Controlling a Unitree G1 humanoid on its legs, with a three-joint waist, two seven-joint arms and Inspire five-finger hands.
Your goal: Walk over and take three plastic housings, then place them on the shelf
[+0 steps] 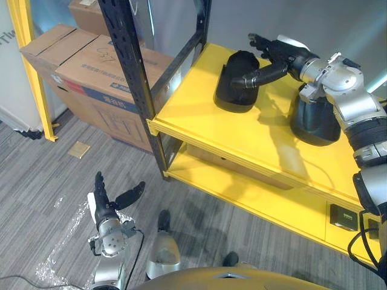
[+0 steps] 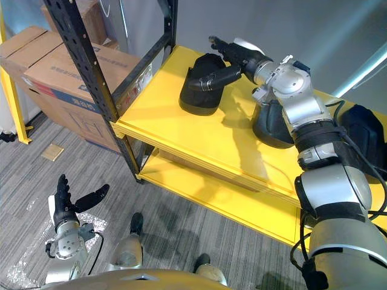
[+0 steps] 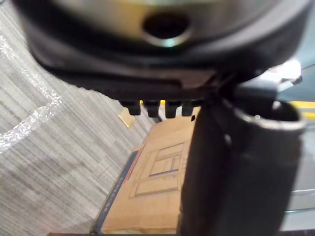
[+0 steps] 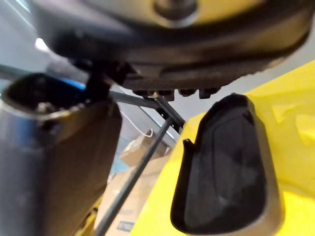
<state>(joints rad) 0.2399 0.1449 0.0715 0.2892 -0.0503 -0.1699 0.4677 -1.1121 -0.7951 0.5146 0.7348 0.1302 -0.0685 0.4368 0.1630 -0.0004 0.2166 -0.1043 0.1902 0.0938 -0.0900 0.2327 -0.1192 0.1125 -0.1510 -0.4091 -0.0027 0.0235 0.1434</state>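
Yellow shelf (image 1: 199,103): painted, smooth, satin; light softly reflected. At 1 o'clock, black plastic housing (image 1: 236,81): smooth, mostly matt, faint sheen noted along rim. At 2 o'clock, second housing (image 1: 314,124): same black plastic, slightly glossier. At 11 o'clock, black upright (image 1: 130,66): metal, perforated, matt. At 10 o'clock, cardboard boxes (image 1: 91,72): brown paperboard, dull. Grey floor (image 1: 48,181): striated, matt, carpet-like texture. At 8 o'clock, clear film (image 1: 60,241): thin plastic, crinkled, glossy. Dark right hand (image 1: 272,54): matt casing.
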